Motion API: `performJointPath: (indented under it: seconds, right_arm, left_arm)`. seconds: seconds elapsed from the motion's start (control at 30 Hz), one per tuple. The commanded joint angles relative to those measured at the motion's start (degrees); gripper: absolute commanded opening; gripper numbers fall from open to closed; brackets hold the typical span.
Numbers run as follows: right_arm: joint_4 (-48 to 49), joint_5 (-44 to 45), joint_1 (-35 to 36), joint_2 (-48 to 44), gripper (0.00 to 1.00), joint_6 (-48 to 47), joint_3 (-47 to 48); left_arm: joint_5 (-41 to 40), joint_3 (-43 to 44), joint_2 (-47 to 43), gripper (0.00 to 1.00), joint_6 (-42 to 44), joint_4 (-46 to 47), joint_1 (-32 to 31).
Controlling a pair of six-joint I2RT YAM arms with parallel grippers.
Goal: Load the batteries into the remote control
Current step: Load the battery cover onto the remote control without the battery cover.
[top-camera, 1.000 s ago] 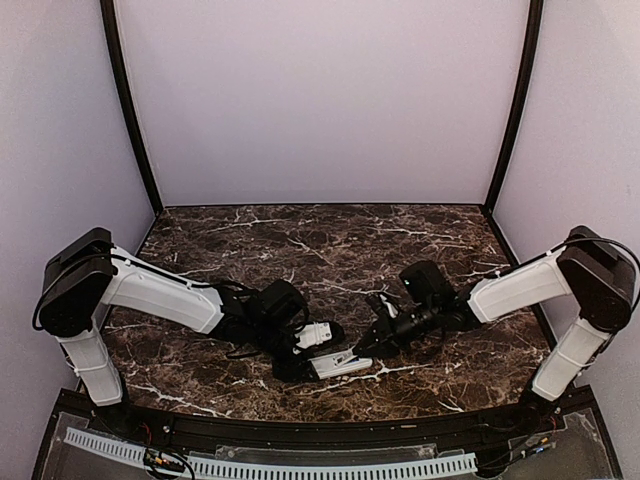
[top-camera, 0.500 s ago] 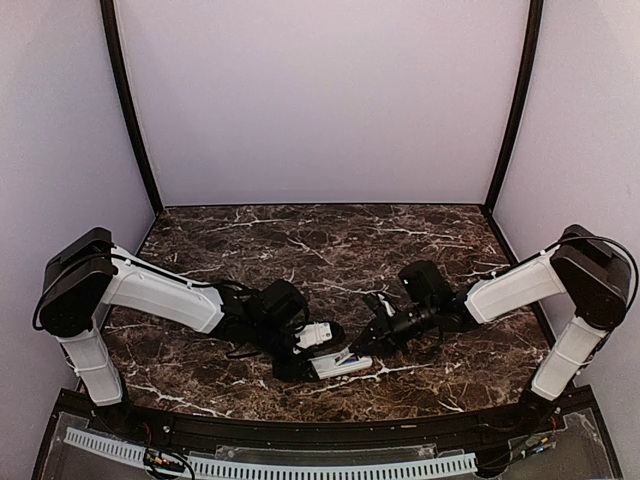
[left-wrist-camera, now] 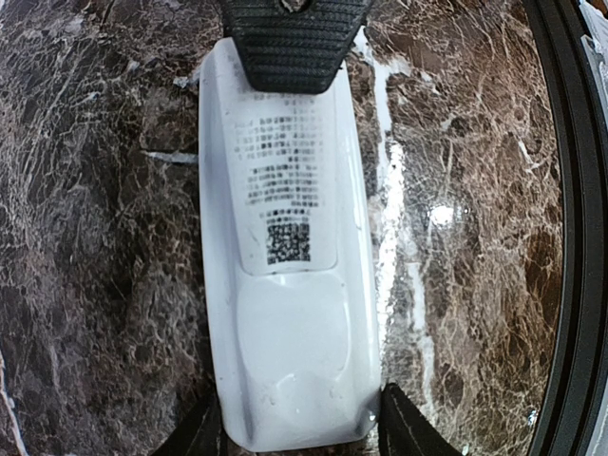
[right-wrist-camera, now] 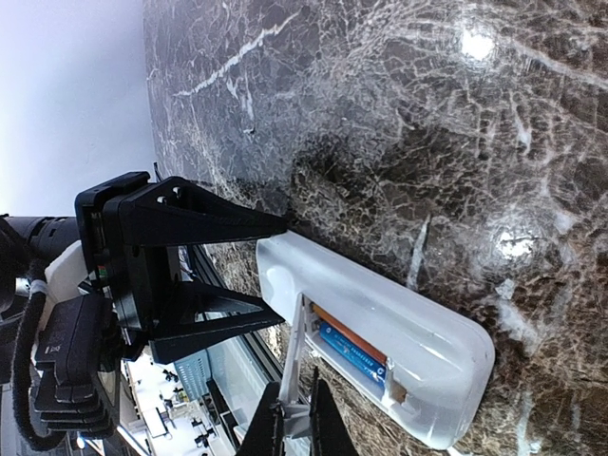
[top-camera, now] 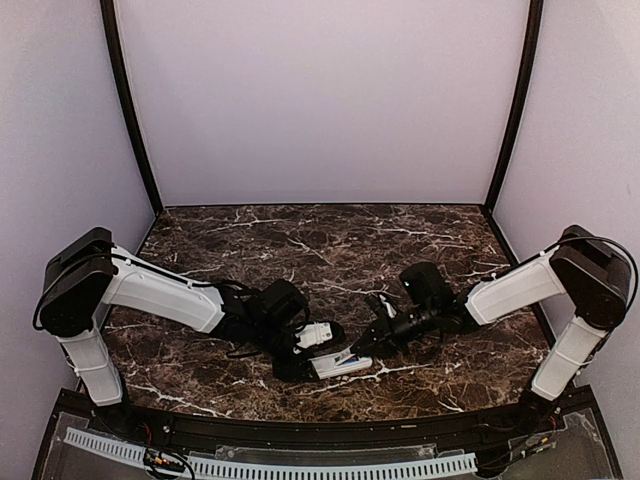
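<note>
Your right gripper point(right-wrist-camera: 290, 429) pinches the cover point(right-wrist-camera: 296, 353); left gripper point(left-wrist-camera: 302, 437) clamps the remote point(left-wrist-camera: 285, 237). Pushed down tilted, the cover may jam.

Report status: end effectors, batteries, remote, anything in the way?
Left end effector clamped on remote control. Right end effector pinching battery cover, tilted up. Batteries seated, bay not yet closed. No obstruction seen.
</note>
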Motion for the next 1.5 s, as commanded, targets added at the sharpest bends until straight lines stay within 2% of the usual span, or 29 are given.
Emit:
performJointPath:
  seconds: [0.0, 0.4, 0.5, 0.53, 0.97, 1.37, 1.47]
  right_arm:
    - [-0.55, 1.52, 0.97, 1.81, 0.0, 0.02, -0.97]
    - [-5.07, 1.41, 1.35, 1.93, 0.04, -2.18, 0.83]
    - [-7.6, 1.75, 1.35, 1.49, 0.16, -3.26, 1.89]
    - [-8.06, 1.96, 1.35, 1.31, 0.17, -3.55, 2.21]
    - [-14.08, 4.45, 1.35, 1.76, 0.18, -7.73, 6.62]
    - [-20.91, 6.9, 1.35, 0.86, 0.37, -11.29, 9.94]
    - [-21.55, 6.92, 1.35, 0.56, 0.39, -11.54, 10.16]
  left_arm:
    - [1.18, -0.67, 2.68, 0.14, -0.66, -4.41, -0.55]
    - [1.1, -0.58, 2.81, 0.14, -0.84, -4.61, -0.56]
    - [1.12, -0.51, 2.91, 0.15, -0.88, -4.62, -0.55]
    - [1.09, -0.5, 2.92, 0.15, -0.94, -4.63, -0.55]
    - [1.08, -0.36, 2.93, 0.15, -1.01, -4.76, -0.55]
    - [1.12, -0.27, 3.08, 0.15, -1.15, -4.93, -0.55]
    - [1.11, -0.13, 3.1, 0.15, -1.1, -5.11, -0.55]
